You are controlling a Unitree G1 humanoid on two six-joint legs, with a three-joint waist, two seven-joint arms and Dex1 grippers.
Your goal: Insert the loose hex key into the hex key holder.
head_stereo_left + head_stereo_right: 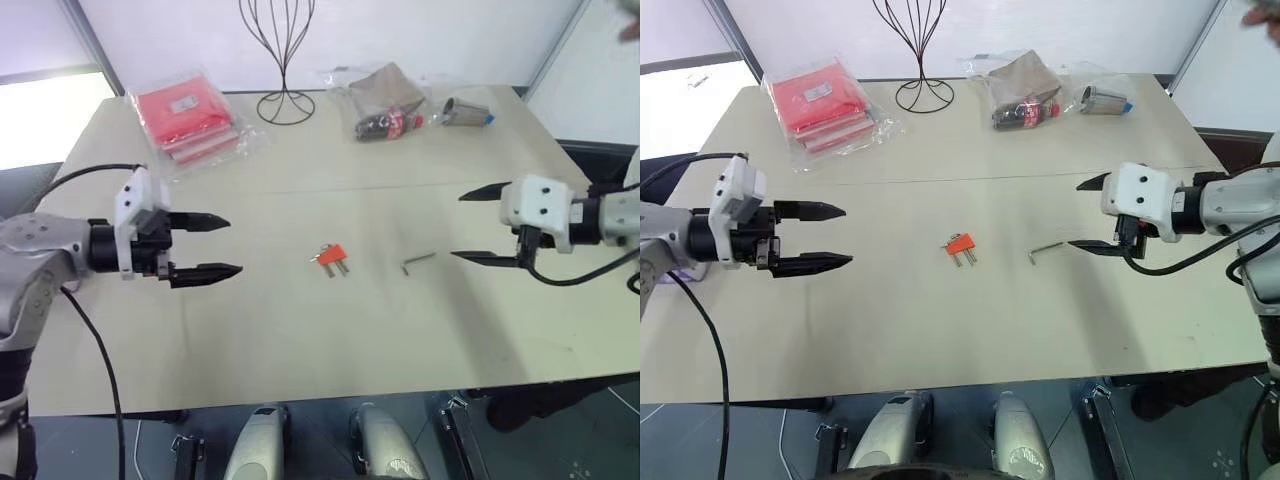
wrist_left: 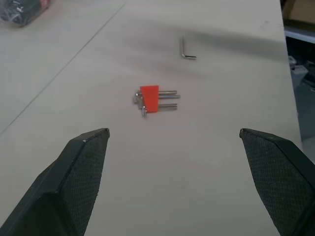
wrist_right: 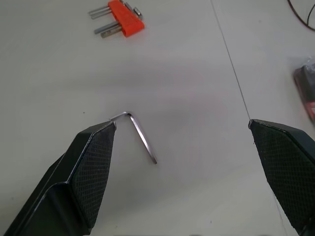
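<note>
The head views take in the whole table [image 1: 300,330]: a wire stand [image 1: 284,60] at the far edge, a stack of red packets [image 1: 188,118] far left, and a clear bag with a cola bottle [image 1: 390,124] plus a small grey item in plastic [image 1: 466,112] far right. The left wrist view adds close detail on the holder [image 2: 149,99], showing long shafts sticking out one side and short bent ends on the other. The right wrist view shows the key [image 3: 141,136] close up, its short leg next to one finger [image 3: 83,172] of that gripper, though whether they touch cannot be told.

Counted: one loose key, one orange holder, one wire stand, one bottle, two grippers.

The key lies flat on the table near the middle, to the right of the holder and apart from it, just left of the right gripper [image 1: 478,226]. The holder lies at the table's centre.

The left gripper [image 1: 208,246] hangs over the left of the table, fingers spread wide, holding nothing, well apart from the holder. The right gripper is likewise spread wide and empty, pointing left toward the key.
</note>
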